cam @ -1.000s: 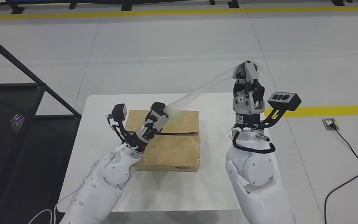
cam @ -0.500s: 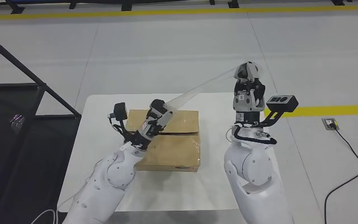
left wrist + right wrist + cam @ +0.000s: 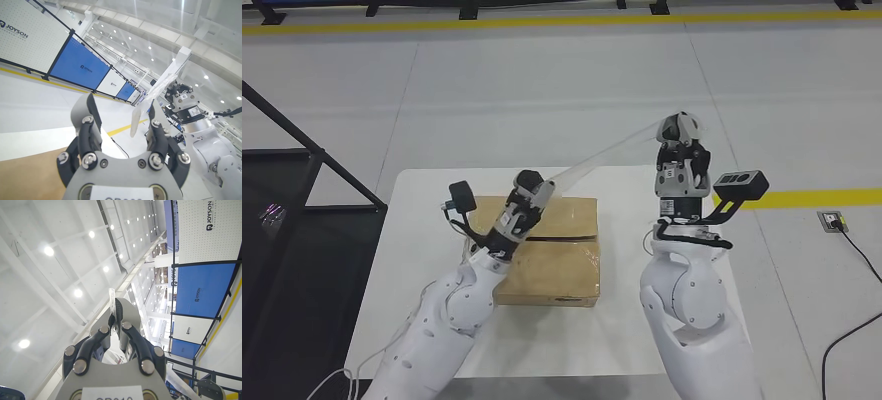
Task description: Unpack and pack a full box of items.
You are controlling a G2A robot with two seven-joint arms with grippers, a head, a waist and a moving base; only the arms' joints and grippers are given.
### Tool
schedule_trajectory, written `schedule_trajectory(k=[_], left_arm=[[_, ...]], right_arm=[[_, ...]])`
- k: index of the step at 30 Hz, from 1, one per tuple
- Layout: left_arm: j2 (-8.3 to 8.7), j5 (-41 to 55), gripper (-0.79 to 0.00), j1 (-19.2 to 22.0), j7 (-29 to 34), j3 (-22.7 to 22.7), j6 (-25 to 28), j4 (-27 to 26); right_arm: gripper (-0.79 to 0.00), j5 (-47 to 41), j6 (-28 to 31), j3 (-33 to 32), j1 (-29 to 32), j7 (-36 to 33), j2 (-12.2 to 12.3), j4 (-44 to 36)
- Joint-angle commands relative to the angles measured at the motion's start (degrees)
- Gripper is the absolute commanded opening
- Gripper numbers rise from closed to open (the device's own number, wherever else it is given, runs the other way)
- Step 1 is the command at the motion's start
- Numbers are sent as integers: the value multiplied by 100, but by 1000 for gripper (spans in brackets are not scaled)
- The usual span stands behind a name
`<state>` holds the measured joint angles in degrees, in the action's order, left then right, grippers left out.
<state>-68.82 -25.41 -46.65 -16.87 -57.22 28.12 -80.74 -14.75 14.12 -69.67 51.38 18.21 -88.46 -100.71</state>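
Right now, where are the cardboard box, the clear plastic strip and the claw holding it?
cardboard box (image 3: 562,270), top view, lid.
clear plastic strip (image 3: 607,156), top view, middle.
right gripper (image 3: 679,126), top view, between fingertips.

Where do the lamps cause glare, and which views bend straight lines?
Right wrist view: ceiling lamps bloom into bright spots behind the right hand, which is shut on the clear film. Left wrist view: the lamps are smaller spots with little glare, and the long ceiling beam bows, a wide-lens bend. Top view: even light, no glare on the table, and the lines look nearly straight.

One box (image 3: 562,270) — one plastic strip (image 3: 605,158)
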Motion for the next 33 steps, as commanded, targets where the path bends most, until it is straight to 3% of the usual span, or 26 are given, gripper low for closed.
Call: schedule_trajectory(k=[1, 6, 15, 26, 33], left_arm=[[-18, -17, -486, 9, 29, -30, -23, 38], [-56, -32, -529, -16, 128, -93, -6, 88], [-102, 23, -468, -101, 367, -253, 27, 165], [-219, -213, -456, 19, 539, -198, -159, 232], [-299, -598, -434, 56, 319, -149, -265, 210]], right_arm=[[-785, 12, -6, -2, -2, -17, -10, 5], [-785, 39, -10, -28, -22, 44, -43, 34], [-785, 38, -21, -42, -82, 137, -109, 81], [-785, 94, -138, -19, -47, -30, -164, 74], [-785, 157, -208, -44, -34, 48, -202, 81]])
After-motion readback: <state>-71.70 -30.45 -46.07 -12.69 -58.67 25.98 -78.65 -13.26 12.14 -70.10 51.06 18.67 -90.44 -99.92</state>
